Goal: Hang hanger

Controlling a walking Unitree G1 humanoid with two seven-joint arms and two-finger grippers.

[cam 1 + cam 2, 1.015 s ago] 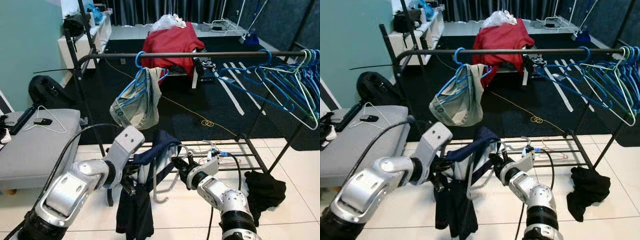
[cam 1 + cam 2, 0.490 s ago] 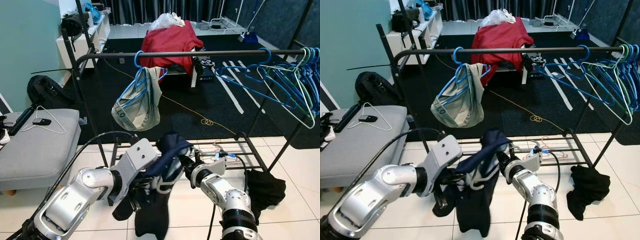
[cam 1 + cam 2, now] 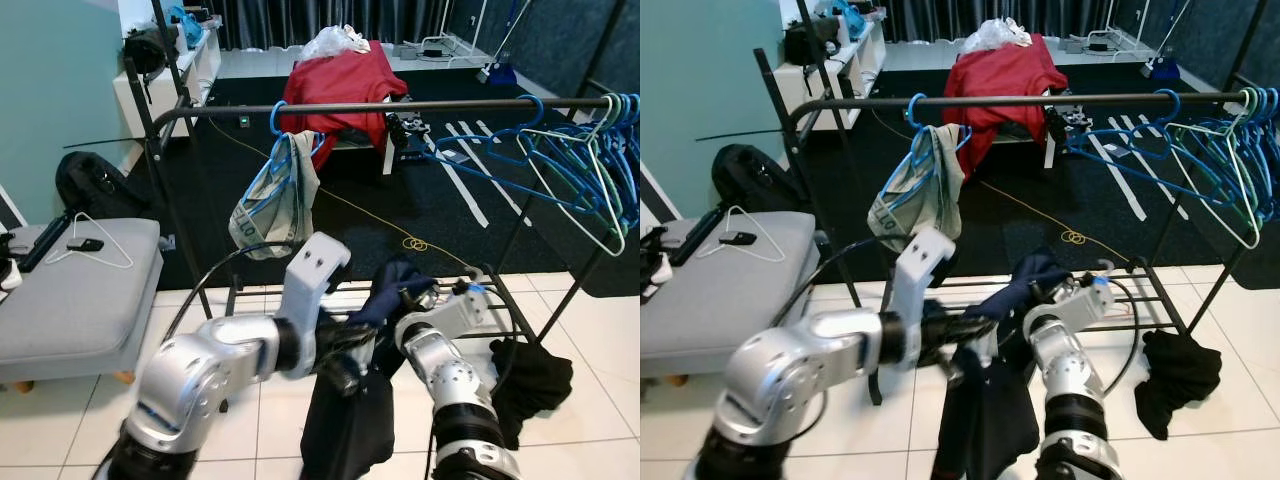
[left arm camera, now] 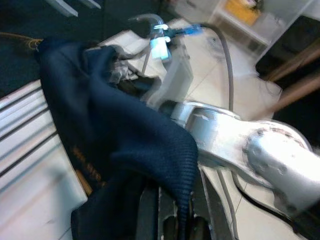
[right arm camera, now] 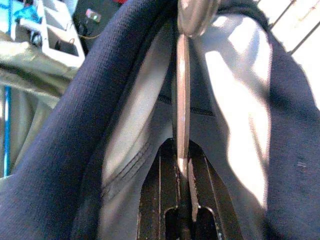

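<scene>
A: Where both arms meet below the black rail [image 3: 400,106], what does each hold?

B: The right gripper [image 5: 183,210] is clamped on the thin hanger [image 5: 182,125] inside the navy garment [image 3: 350,420]. The left gripper [image 4: 170,220] pinches the same cloth from the other side.

A: And the garment's position?

B: It hangs low, in front of the rack's bottom shelf [image 3: 500,300], beneath the rail carrying the blue hangers [image 3: 560,170].

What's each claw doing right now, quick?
Left claw: shut on the navy garment.
Right claw: shut on the hanger inside the garment.
</scene>
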